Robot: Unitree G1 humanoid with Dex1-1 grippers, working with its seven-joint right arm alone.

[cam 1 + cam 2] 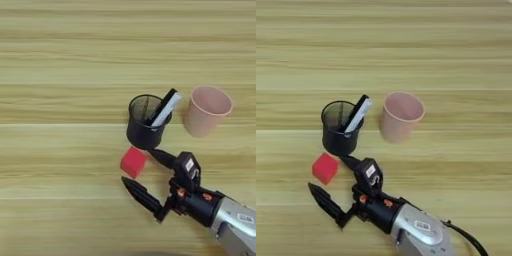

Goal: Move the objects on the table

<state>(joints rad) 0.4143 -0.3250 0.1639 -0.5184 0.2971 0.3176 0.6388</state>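
While the jaws of the right gripper (142, 170) stood wide and empty just beside the red cube (133, 162) on the tabletop (60, 75), a careless closing risked knocking the black cup (145, 122) behind it, where the marker (164, 108) leaned, cap up and to the right.

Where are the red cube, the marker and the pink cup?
red cube (133, 162), left eye view, top face.
marker (164, 109), left eye view, white barrel.
pink cup (398, 121), right eye view, outer wall.
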